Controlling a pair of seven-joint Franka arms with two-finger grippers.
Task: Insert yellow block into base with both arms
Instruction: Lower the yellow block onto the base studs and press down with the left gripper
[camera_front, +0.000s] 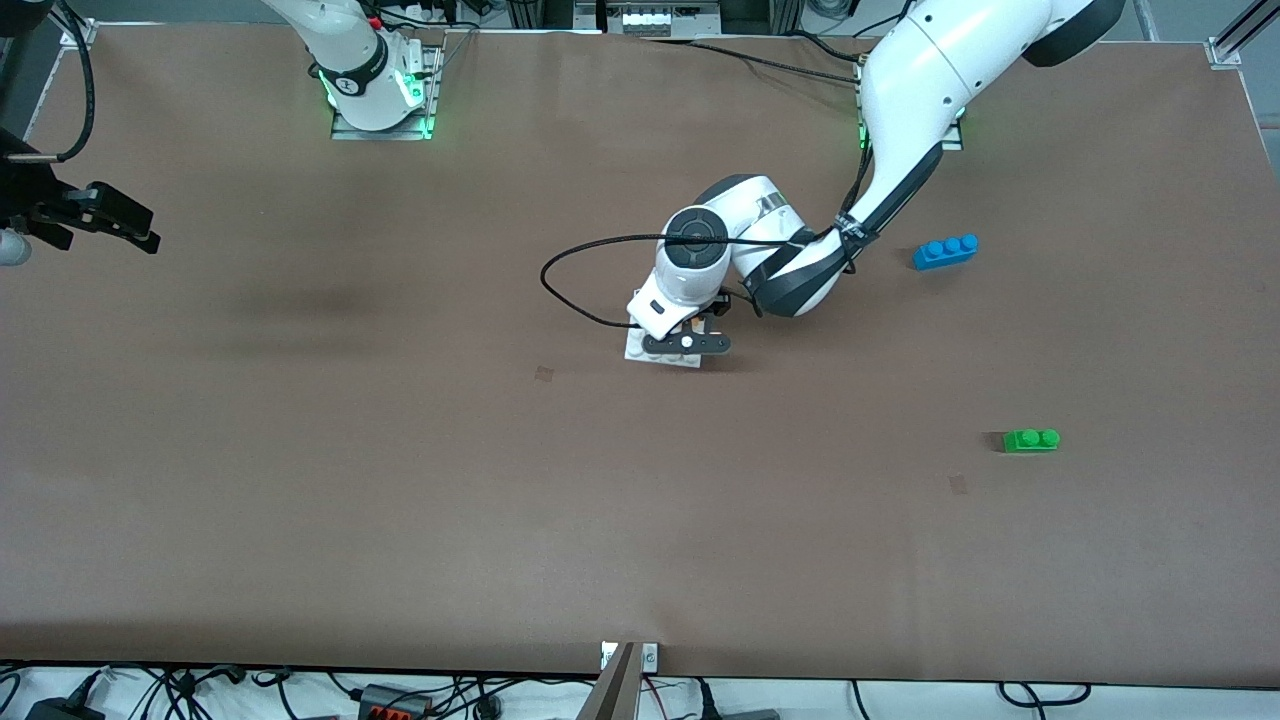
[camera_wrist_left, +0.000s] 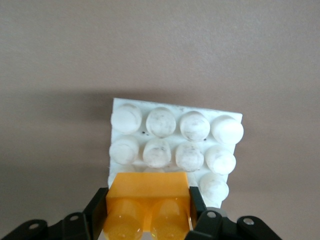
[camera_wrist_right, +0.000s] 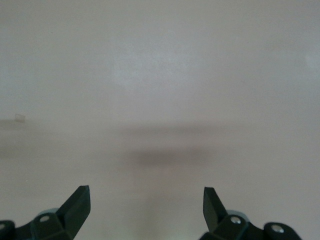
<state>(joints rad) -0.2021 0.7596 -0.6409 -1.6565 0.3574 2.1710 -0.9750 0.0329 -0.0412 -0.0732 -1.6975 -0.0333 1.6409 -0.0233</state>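
The yellow block (camera_wrist_left: 147, 197) sits between the black fingers (camera_wrist_left: 98, 210) of my left gripper (camera_front: 688, 344), which is shut on it. In the left wrist view the block covers the edge rows of studs of the white base (camera_wrist_left: 175, 137); whether it is pressed onto them I cannot tell. The base (camera_front: 638, 349) lies near the table's middle, mostly hidden under the left hand in the front view. My right gripper (camera_wrist_right: 146, 200) is open with nothing between its fingers. It hangs over bare table at the right arm's end (camera_front: 125, 228), well apart from the base.
A blue three-stud brick (camera_front: 945, 251) lies toward the left arm's end of the table. A green two-stud brick (camera_front: 1031, 440) lies nearer the front camera than the blue one. A black cable (camera_front: 575, 262) loops from the left wrist.
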